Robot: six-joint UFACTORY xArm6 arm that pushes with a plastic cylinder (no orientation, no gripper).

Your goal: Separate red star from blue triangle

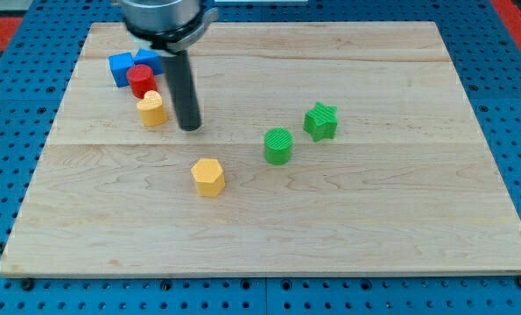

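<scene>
A red block (140, 80), its shape unclear, sits near the view's top left. It touches two blue blocks: a blocky one (120, 68) on its left and a second one (147, 59) behind it, partly hidden by the arm; I cannot tell which is the triangle. A yellow block (151, 110) lies just below the red one. My tip (190, 129) rests on the board right of the yellow block, slightly lower, with a small gap. It is below and to the right of the red block.
A yellow hexagon (208, 177) lies below the tip. A green cylinder (278, 145) and a green star (320, 121) lie to the right. The wooden board (400, 219) rests on a blue pegboard.
</scene>
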